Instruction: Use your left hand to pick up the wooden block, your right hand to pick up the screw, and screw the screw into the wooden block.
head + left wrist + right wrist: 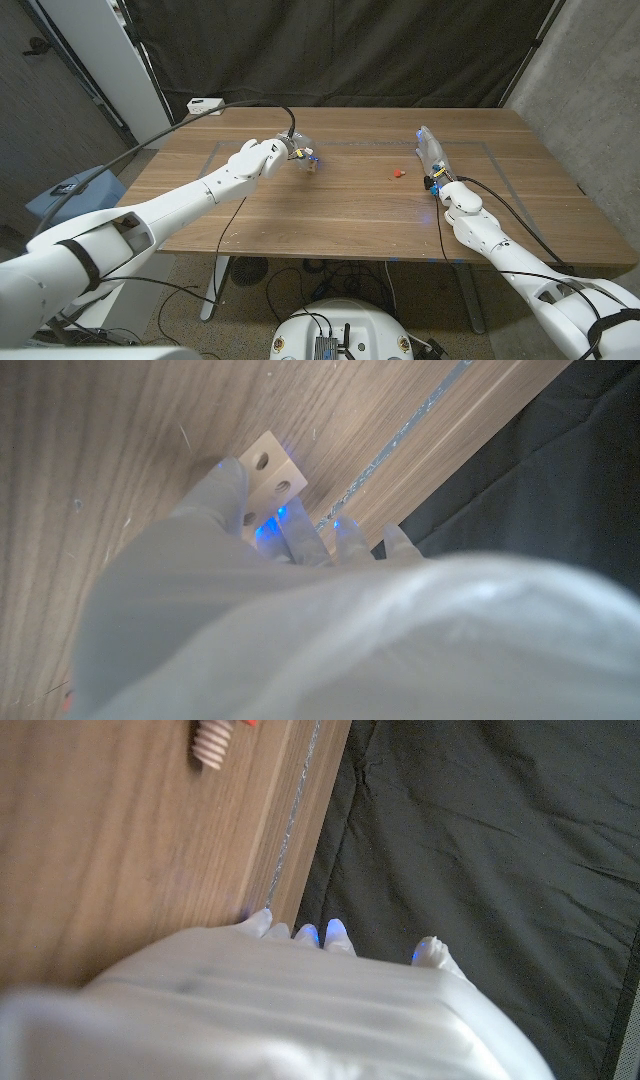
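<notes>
A small pale wooden block [311, 164] [270, 468] with round holes lies left of the table's middle. My left hand [281, 152] [250, 590] is at it, thumb on one side and fingers [300, 540] on the other, pinching it; I cannot tell whether it is off the table. The screw [400, 172] [212, 742], ribbed wood with a red head, lies on the table right of centre. My right hand [433, 158] [300, 990] is a short way to the right of the screw, fingers stretched out and apart, holding nothing.
A white box [205, 104] with a black cable [150, 143] sits at the table's far left corner. Thin tape lines [470, 143] mark a rectangle on the tabletop. A dark curtain hangs behind the far edge.
</notes>
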You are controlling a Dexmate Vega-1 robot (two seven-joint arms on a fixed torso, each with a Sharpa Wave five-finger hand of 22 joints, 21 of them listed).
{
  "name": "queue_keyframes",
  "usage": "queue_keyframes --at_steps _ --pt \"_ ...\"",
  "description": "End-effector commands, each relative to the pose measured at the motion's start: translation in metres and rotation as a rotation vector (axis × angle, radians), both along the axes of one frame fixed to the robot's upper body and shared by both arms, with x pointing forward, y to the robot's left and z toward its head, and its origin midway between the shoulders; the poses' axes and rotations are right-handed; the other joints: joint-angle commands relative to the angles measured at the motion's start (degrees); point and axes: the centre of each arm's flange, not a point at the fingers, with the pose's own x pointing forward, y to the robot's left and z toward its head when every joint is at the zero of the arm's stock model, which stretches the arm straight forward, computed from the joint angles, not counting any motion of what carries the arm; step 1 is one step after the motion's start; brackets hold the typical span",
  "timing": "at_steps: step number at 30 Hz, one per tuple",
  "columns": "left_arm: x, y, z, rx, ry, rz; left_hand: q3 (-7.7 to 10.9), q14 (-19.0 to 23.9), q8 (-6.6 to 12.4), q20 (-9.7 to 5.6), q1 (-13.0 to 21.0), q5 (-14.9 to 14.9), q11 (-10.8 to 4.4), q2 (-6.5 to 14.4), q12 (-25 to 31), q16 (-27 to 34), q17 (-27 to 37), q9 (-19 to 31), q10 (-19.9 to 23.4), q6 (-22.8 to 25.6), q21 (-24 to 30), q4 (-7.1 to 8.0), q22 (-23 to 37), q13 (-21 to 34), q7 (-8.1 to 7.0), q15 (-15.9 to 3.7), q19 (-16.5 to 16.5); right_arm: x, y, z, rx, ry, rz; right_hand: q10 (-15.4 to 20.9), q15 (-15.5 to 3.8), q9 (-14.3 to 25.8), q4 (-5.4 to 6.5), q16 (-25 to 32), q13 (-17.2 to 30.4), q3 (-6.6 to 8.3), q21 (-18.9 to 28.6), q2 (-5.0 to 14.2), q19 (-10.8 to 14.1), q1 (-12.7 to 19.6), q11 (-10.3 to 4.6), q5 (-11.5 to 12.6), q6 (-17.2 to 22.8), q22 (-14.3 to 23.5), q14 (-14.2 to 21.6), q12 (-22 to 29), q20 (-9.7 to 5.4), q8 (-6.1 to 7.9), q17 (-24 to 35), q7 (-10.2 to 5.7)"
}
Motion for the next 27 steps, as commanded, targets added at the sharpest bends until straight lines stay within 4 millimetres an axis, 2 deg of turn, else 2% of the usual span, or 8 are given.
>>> queue_keyframes --at_steps 1,6,27 --pt "0.0017 0.0013 -0.0002 0.011 -0.023 0.006 -0.30 1.14 0.56 -0.20 0.94 0.25 0.04 0.14 0.87 0.26 0.20 0.33 1.58 1.36 0.13 0.05 0.20 0.50 0.01 -1.98 0.67 0.0024 0.0007 -0.0009 0.004 0.004 -0.001 -0.48 0.00 0.31 -0.05 0.12 0.13 0.27 0.38 0.08 -0.02 0.49 0.05 0.05 0.08 0.22 -2.82 0.36 0.12 0.20 0.15 -0.31" --pt "0.0033 -0.0001 -0.0015 0.017 -0.030 -0.001 -0.82 2.74 0.85 -0.60 1.44 0.06 0.02 0.43 1.28 0.42 0.24 0.39 3.36 3.33 0.19 0.15 0.22 1.18 0.00 -3.26 1.77 0.0036 0.0009 -0.0027 0.006 0.009 -0.002 -0.35 0.02 0.31 -0.05 0.16 0.13 0.29 0.42 0.10 0.07 0.48 0.10 0.05 0.13 0.22 -2.74 0.41 0.09 0.20 0.16 -0.33" --pt "0.0064 -0.0030 0.0002 -0.010 -0.060 -0.009 -2.88 7.64 2.07 -1.42 2.78 -0.21 -0.12 0.63 2.65 0.68 0.39 0.50 9.27 11.13 0.27 0.31 0.26 3.26 0.07 -5.40 5.38 0.0071 -0.0003 -0.0034 0.003 0.018 -0.006 -0.20 -0.04 0.31 -0.03 0.21 0.13 0.39 0.45 0.16 0.21 0.42 0.00 0.03 0.31 0.22 -2.62 0.44 0.07 0.21 0.18 -0.33"
